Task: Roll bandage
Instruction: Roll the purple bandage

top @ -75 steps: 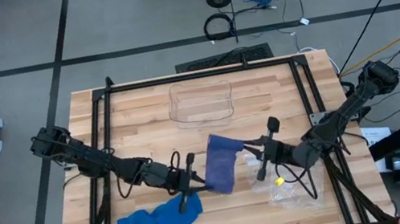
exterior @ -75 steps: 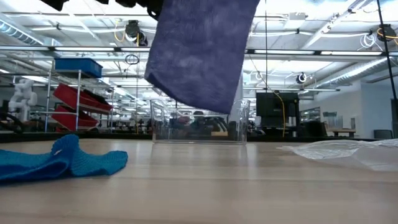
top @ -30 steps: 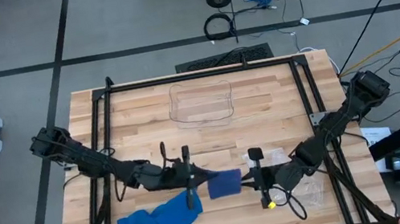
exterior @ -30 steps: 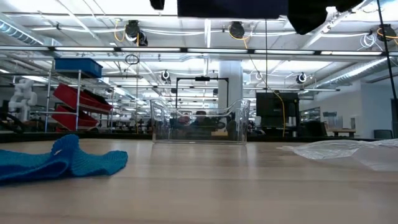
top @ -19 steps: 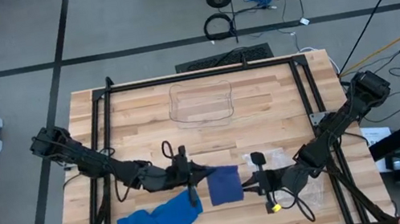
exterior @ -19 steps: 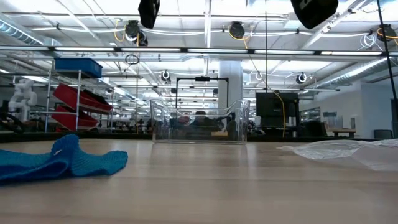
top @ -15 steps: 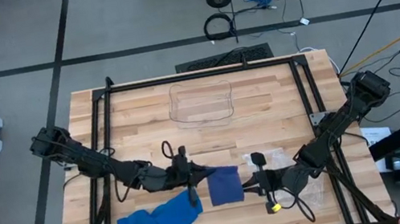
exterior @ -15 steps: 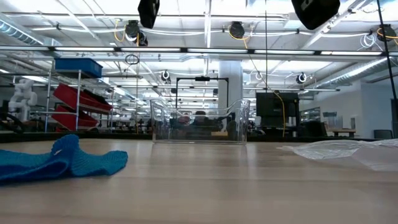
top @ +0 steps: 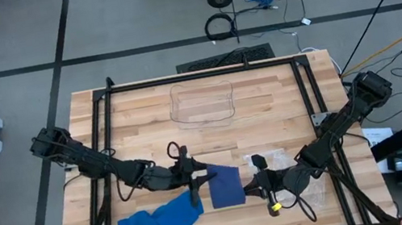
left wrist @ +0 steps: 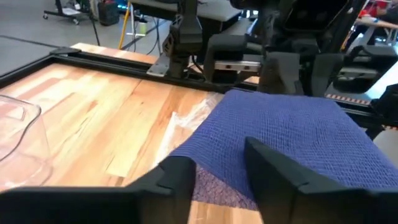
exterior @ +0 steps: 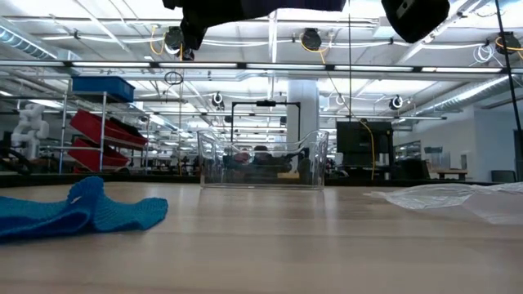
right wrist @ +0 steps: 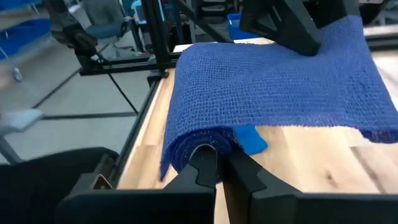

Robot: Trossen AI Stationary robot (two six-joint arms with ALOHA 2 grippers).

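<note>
A dark blue bandage hangs in the air between my two grippers, above the table's near middle. It lies spread almost level, and it also shows in the left wrist view and the right wrist view. My left gripper is opening at its left side. My right gripper is shut on its right side, where the cloth curls into a roll. A light blue bandage lies crumpled on the table at the near left, untouched. My left gripper is opening at the dark blue bandage's left edge, coming level from the table's left. The cloth spreads away from the fingers, clear of the table. My right gripper pinches the bandage's curled right end between its two fingers, coming level from the table's right. Several layers sit in the fold there. The cloth runs from it toward my left gripper, lifted clear.
A clear plastic container stands at the table's far middle. A crumpled clear plastic bag lies under my right arm at the near right. A black frame runs around the table's edges.
My right gripper has gone a little toward the table's near edge and my left gripper a little toward the far edge. The dark blue bandage between them has spread wider toward the near edge and stays lifted clear.
</note>
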